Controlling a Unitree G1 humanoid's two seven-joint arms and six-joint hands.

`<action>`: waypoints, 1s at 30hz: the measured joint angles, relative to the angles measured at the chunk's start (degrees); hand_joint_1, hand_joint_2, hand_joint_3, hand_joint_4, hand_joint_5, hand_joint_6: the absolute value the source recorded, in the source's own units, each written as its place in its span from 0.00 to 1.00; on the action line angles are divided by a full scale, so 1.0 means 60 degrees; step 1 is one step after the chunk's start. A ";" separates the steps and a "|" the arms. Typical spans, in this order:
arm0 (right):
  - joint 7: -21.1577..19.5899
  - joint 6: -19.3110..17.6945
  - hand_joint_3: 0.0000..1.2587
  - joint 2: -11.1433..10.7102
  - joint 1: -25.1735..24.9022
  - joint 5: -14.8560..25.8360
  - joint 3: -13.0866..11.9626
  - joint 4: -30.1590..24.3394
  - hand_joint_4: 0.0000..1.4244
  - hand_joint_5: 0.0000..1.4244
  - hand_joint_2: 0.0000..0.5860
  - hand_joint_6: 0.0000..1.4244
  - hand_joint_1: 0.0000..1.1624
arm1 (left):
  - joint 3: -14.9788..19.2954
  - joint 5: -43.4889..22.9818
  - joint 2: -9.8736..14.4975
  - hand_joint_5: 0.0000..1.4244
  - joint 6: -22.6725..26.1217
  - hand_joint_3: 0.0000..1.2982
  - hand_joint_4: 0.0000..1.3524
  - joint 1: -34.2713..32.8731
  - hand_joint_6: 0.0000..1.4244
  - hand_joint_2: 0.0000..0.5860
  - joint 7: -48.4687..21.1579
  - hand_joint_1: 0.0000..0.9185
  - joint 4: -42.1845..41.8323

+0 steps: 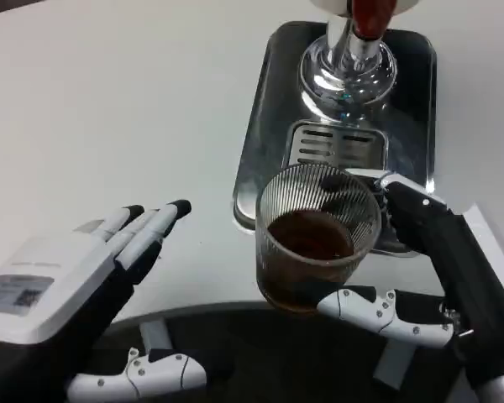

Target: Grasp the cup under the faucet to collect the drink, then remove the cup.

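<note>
At the lower left of the frame, the left hand (pixel 76 273) waits with fingers spread, holding nothing. In the lower middle, the right hand (pixel 420 277) grips the cup (pixel 317 239) of dark drink, off the tray (pixel 260 126) at the counter (pixel 109 101) edge. A tilt could spill it.

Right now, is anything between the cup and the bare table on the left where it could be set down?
Only the left robot hand, open over the table left of the cup. The right robot hand holds the cup at the tray's front edge; nothing else visible blocks it.
</note>
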 measured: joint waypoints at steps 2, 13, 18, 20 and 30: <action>0.0037 -0.0019 0.57 0.0000 0.0003 0.0000 0.0042 -0.0022 0.50 0.51 0.43 0.42 0.69 | 0.0066 -0.0014 -0.0006 0.00 -0.0018 0.00 0.00 0.0051 0.04 0.14 -0.0010 0.00 -0.0025; 0.0212 -0.0044 0.58 -0.0032 0.0084 0.0000 0.0207 -0.0063 0.50 0.52 0.43 0.42 0.69 | 0.0353 -0.0341 -0.0011 0.00 -0.0269 0.00 0.00 0.0513 0.03 0.14 -0.0106 0.00 -0.0236; 0.0281 -0.0082 0.58 -0.0045 0.0098 0.0001 0.0236 -0.0063 0.50 0.52 0.43 0.42 0.69 | 0.0439 -0.0379 -0.0030 0.00 -0.0392 0.00 0.00 0.0727 0.03 0.14 -0.0110 0.00 -0.0378; 0.0302 -0.0084 0.58 -0.0053 0.0103 0.0002 0.0270 -0.0063 0.50 0.52 0.43 0.42 0.69 | 0.0549 -0.0398 -0.0035 0.00 -0.0458 0.00 0.00 0.0786 0.03 0.14 -0.0116 0.00 -0.0408; 0.0382 -0.0108 0.58 -0.0102 0.0201 0.0005 0.0299 -0.0063 0.50 0.52 0.43 0.44 0.69 | 0.0688 -0.0485 -0.0078 0.00 -0.0573 0.00 0.00 0.0899 0.03 0.14 -0.0145 0.00 -0.0415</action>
